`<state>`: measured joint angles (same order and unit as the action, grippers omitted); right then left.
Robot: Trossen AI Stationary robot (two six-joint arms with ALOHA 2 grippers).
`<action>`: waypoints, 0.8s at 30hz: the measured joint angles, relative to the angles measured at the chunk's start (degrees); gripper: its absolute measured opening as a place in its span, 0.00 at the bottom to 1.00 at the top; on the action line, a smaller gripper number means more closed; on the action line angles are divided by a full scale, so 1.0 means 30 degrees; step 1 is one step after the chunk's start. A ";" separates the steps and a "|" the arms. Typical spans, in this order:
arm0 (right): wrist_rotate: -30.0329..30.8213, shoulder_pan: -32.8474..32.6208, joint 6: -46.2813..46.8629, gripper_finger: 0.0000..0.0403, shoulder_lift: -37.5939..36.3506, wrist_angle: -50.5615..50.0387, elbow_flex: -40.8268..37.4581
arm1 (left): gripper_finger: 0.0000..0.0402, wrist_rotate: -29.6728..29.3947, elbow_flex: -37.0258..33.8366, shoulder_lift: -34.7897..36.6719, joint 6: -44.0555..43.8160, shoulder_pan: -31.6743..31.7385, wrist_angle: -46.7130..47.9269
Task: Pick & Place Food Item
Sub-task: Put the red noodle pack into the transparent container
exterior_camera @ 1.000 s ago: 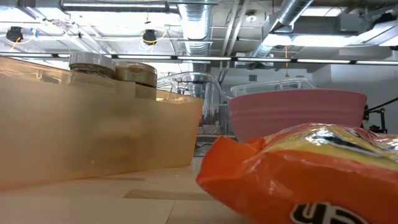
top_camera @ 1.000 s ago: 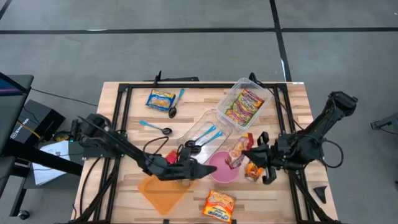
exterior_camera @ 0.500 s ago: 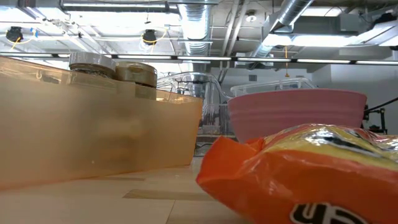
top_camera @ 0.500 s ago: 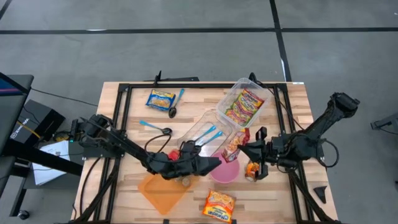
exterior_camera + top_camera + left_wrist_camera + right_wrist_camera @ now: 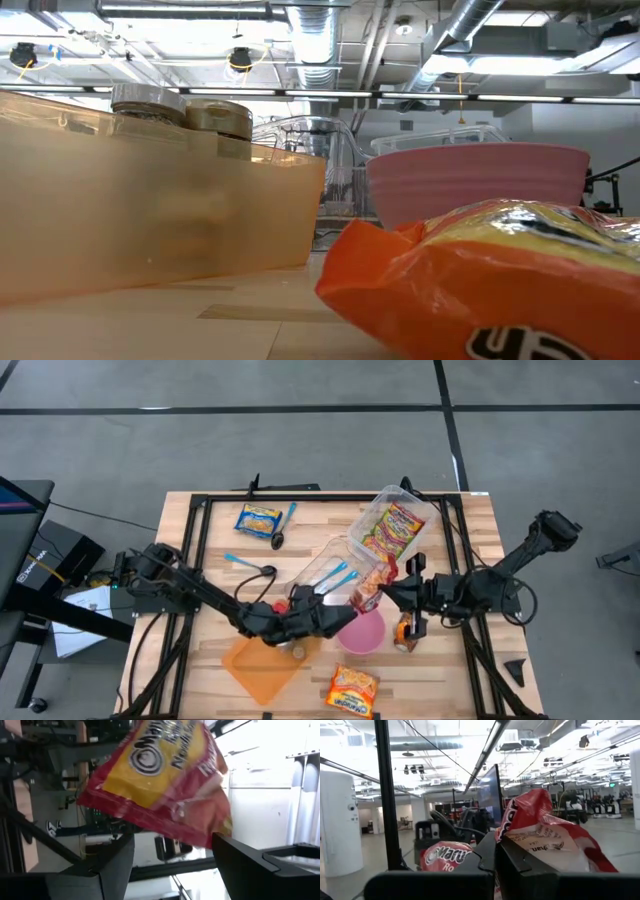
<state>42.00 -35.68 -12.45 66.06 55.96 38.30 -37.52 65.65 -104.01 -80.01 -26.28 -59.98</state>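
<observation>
A red-and-yellow noodle packet (image 5: 369, 586) hangs in the air above the far rim of the pink bowl (image 5: 362, 633), with my right gripper (image 5: 388, 593) shut on it. In the right wrist view the packet (image 5: 545, 837) rises past the shut fingers. My left gripper (image 5: 343, 617) reaches in from the table's left and stands open just short of the packet. In the left wrist view the packet (image 5: 160, 780) fills the space beyond its two spread fingers (image 5: 117, 865). I cannot tell whether they touch it. My right gripper pinches the packet's crumpled right end (image 5: 512, 832) between its two fingers. It comes in roughly level from the table's right side. The packet sticks out beyond the fingertips toward the left gripper, lifted clear of the table and the bowl.
A clear tub (image 5: 395, 525) of noodle packets stands at the far right, with a clear tray (image 5: 333, 572) holding blue spoons beside it. An orange container (image 5: 260, 665) and an orange packet (image 5: 352, 690) lie near the front edge. A yellow packet (image 5: 258, 518) and spoons lie far left.
My right gripper has carried the packet toward the far edge and slightly toward the table's left, rolling its wrist, so the packet now stands more upright. My left gripper has moved right toward the packet, staying open.
</observation>
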 joint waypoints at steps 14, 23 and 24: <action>-0.1145 0.0597 -0.0008 0.00 0.0000 -0.0095 0.0000 | 0.64 -0.0093 0.0000 0.0000 0.0128 0.1383 -0.0168; -0.1160 0.0593 -0.0008 0.00 0.0000 -0.0398 0.0000 | 0.49 -0.0064 -0.0007 0.0000 0.2295 0.1508 -0.1244; -0.1160 0.0589 -0.0008 0.00 0.0000 -0.0422 0.0000 | 0.45 -0.0054 -0.0007 0.0000 0.2516 0.1503 -0.1354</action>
<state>38.52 -33.91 -12.47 66.06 54.70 38.30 -37.68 65.63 -104.01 -72.46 -21.77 -64.05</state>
